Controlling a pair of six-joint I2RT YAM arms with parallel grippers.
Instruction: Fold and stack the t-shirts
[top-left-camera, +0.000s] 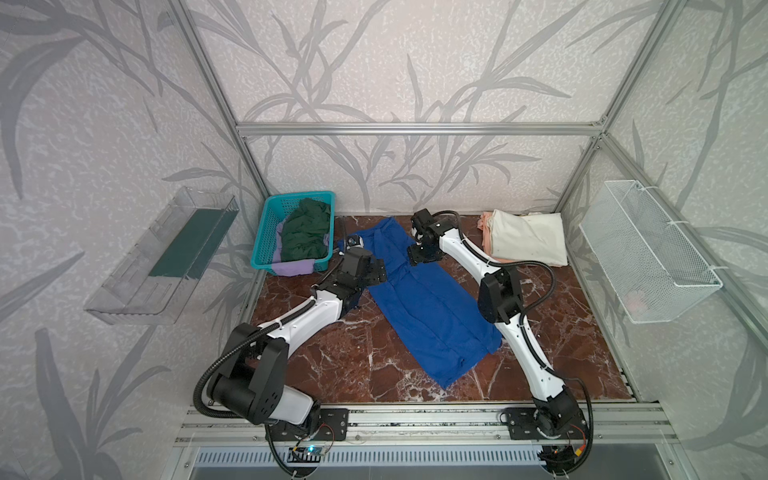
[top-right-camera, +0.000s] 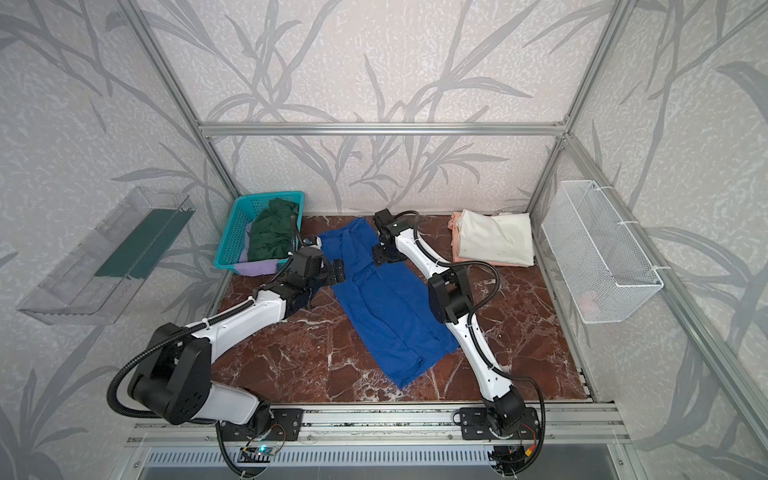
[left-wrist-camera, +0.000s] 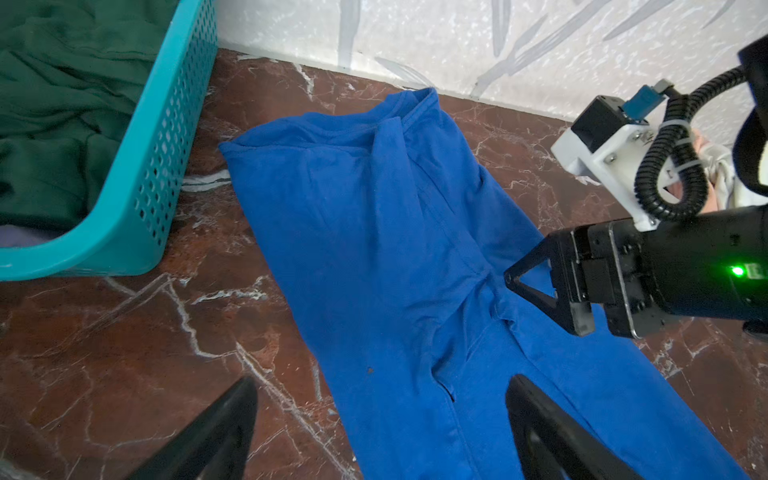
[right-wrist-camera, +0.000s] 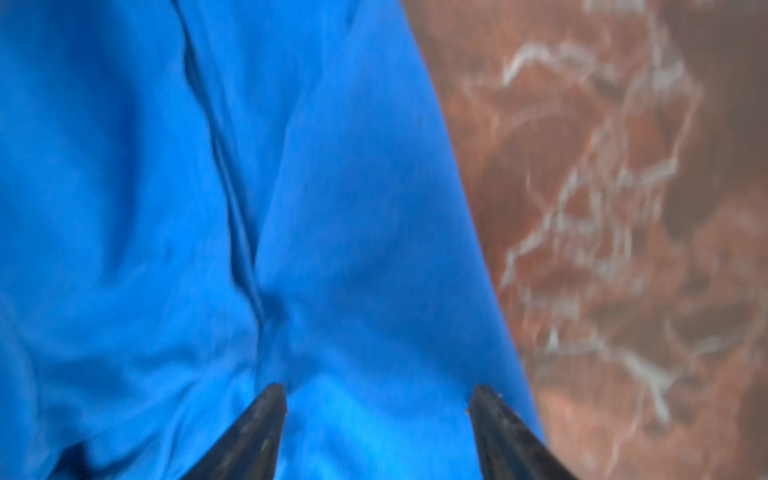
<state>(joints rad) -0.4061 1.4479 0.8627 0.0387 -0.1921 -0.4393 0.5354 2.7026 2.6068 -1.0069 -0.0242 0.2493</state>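
Observation:
A royal blue t-shirt (top-left-camera: 432, 307) (top-right-camera: 386, 307) lies on the marble table, folded lengthwise into a long strip, collar toward the back wall. My left gripper (top-left-camera: 376, 272) (left-wrist-camera: 380, 386) hovers open over the shirt's left edge near the collar end. My right gripper (top-left-camera: 417, 258) (right-wrist-camera: 376, 395) presses on the right edge opposite, jaws apart with blue cloth (right-wrist-camera: 208, 208) bulging between the tips. A folded cream-white tee (top-left-camera: 528, 241) rests on a peach tee (top-left-camera: 484, 226) at the back right. A dark green tee (top-left-camera: 305, 235) and a lavender tee (top-left-camera: 293, 268) fill the basket.
The teal plastic basket (top-left-camera: 270, 224) (left-wrist-camera: 166, 137) stands at the back left, close to my left arm. A clear plastic tray (top-left-camera: 162, 257) hangs on the left wall and a white wire basket (top-left-camera: 648, 253) on the right wall.

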